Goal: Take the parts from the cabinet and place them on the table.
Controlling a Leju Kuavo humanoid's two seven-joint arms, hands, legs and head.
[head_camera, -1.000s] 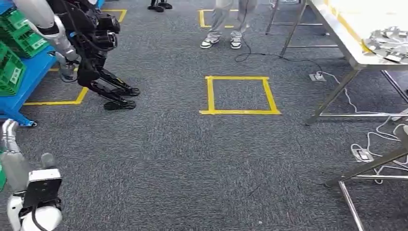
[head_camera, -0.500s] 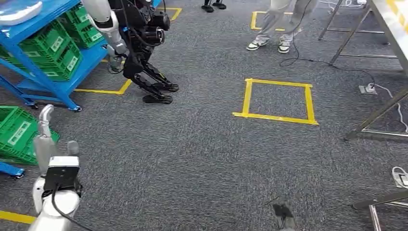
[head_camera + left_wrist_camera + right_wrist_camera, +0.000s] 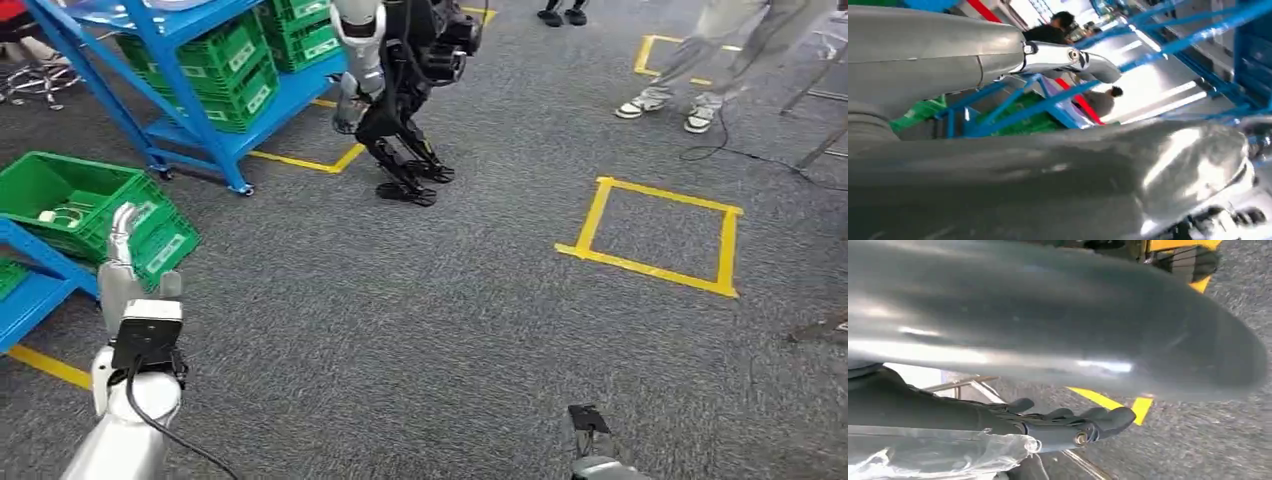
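Roughly, risks first, from the left. The green crate (image 3: 95, 205) sits on another crate beside the low blue shelf (image 3: 35, 285), and the left hand (image 3: 122, 240) is raised well short of its near wall, fingers straight up and apart, holding nothing. If the robot closes in at this angle, the fingers will likely knock the crate wall or rim instead of going in over it, and could tip the crate. Pale parts (image 3: 58, 214) lie at the bottom of that crate, beyond the rim from the hand, lower than the fingertips, well away and not touching.

The blue cabinet (image 3: 175, 95) with more green crates stands further back, well apart from the hand. Another robot (image 3: 400, 90) stands right next to that cabinet, so walking toward it risks a bump.

The yellow tape square (image 3: 655, 235) marks the floor to the right, and a person (image 3: 700, 60) stands behind it beside a trailing cable.

The right hand (image 3: 1068, 425) hangs low over the carpet. Crinkled clear plastic (image 3: 948, 455) shows next to it, and whether the hand grips it or hangs loose cannot be told.
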